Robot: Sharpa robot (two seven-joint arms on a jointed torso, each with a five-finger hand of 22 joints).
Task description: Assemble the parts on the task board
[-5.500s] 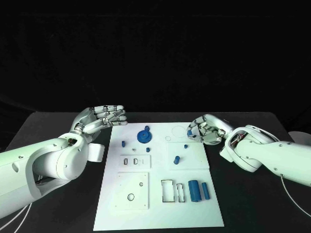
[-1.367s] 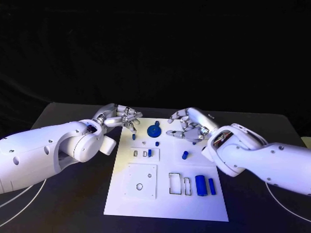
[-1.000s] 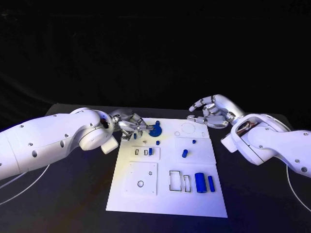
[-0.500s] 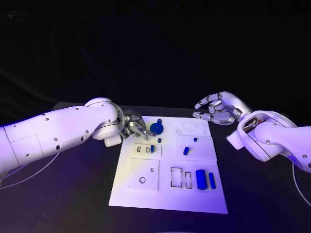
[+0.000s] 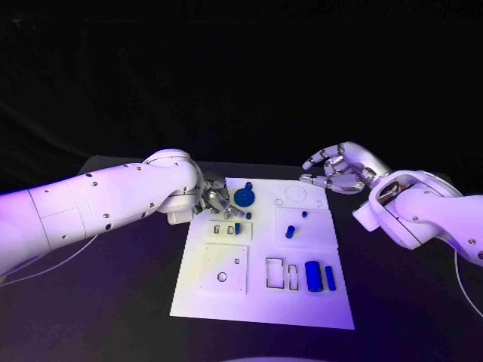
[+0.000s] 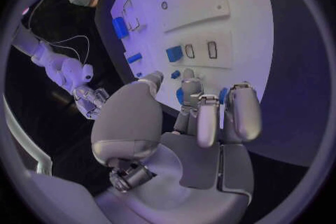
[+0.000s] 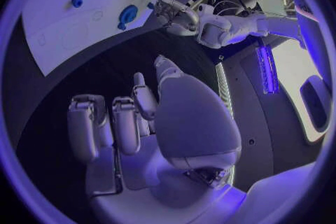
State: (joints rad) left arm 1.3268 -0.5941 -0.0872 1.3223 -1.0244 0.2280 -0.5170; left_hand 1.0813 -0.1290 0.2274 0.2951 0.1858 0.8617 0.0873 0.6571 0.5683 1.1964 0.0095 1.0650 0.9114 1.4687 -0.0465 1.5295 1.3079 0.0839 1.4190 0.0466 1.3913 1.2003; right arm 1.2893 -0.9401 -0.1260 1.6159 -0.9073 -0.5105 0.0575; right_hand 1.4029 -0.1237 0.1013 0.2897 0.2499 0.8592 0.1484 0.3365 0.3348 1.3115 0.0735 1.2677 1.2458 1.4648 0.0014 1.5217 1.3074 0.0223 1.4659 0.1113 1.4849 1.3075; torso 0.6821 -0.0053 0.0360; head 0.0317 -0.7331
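1. The white task board lies flat in the middle of the black table, long side running away from me, so both my arms can reach its far end.
2. My left hand hangs over the board's far left corner, fingers curled down toward the round blue part. I cannot tell whether they already pinch anything; in the left wrist view blue shows between my fingertips, but the contact is hidden.
3. My right hand floats off the board's far right edge, fingers spread and holding nothing, I judge to keep clear of the left arm's work.
4. The 2 blue cylinders lie side by side near the board's near right, beside the rectangular slots they presumably fit.
5. A small blue peg sits mid-board, untouched.
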